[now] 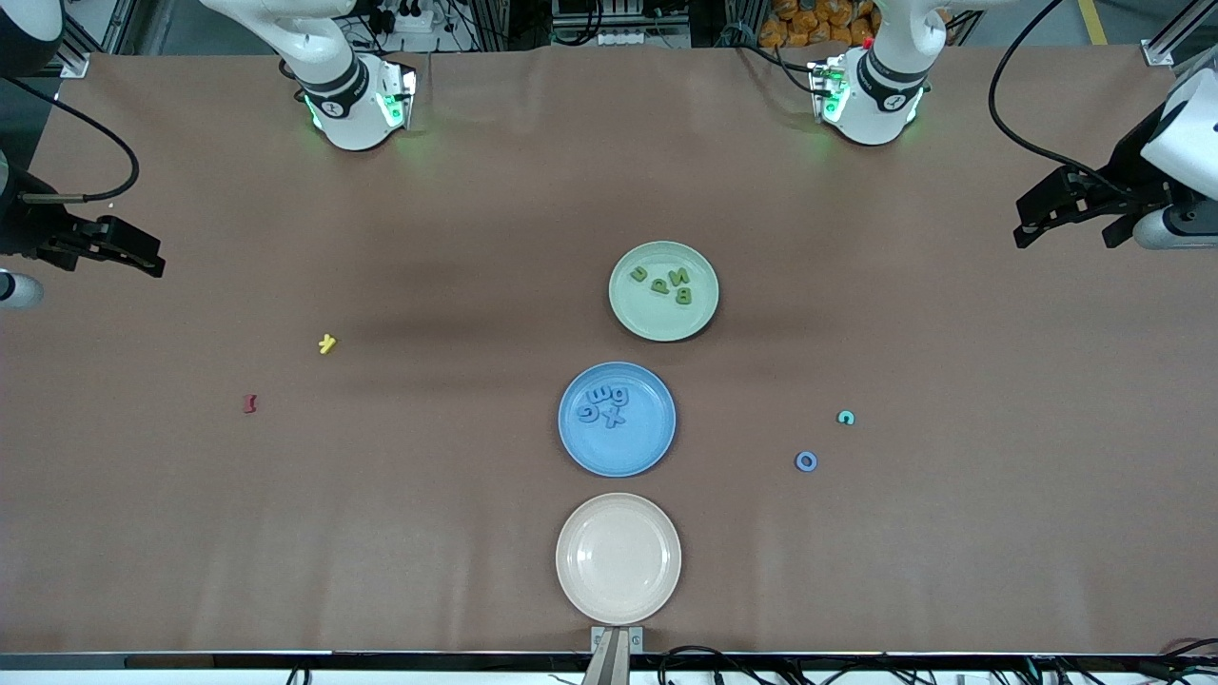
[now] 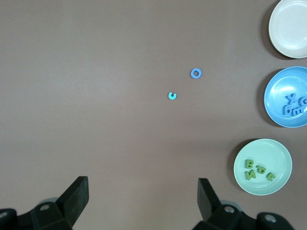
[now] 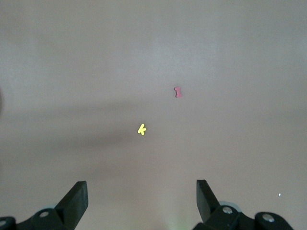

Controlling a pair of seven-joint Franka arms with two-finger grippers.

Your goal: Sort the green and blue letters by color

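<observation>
The front view takes in the whole brown counter (image 1: 476, 533), which neither wrist view does. Three plates run down its middle: a cream plate (image 1: 618, 599) nearest the front camera, a blue plate (image 1: 638, 452) next, and a pale green plate (image 1: 666, 319) farthest.

The left gripper (image 1: 1066, 214) hangs over the left arm's end of the counter and the right gripper (image 1: 109, 249) over the right arm's end; both arms wait. Only the wrist views show the fingers clearly: the left fingers (image 2: 76, 196) and the right fingers (image 3: 76, 196) are spread wide and hold nothing.

Blue letters (image 1: 605, 405) lie bunched on the blue plate, and green letters (image 1: 669, 281) lie on the pale green plate. The left wrist view shows both plates with their letters; the right wrist view shows neither.

A blue ring letter (image 1: 806, 461) lies on the bare counter toward the left arm's end, with a small teal letter (image 1: 845, 417) near it, farther from the front camera. Toward the right arm's end lie a yellow letter (image 1: 327, 343) and, nearer the front camera, a dark red letter (image 1: 250, 403), well apart from the plates. The right wrist view shows just these two.
</observation>
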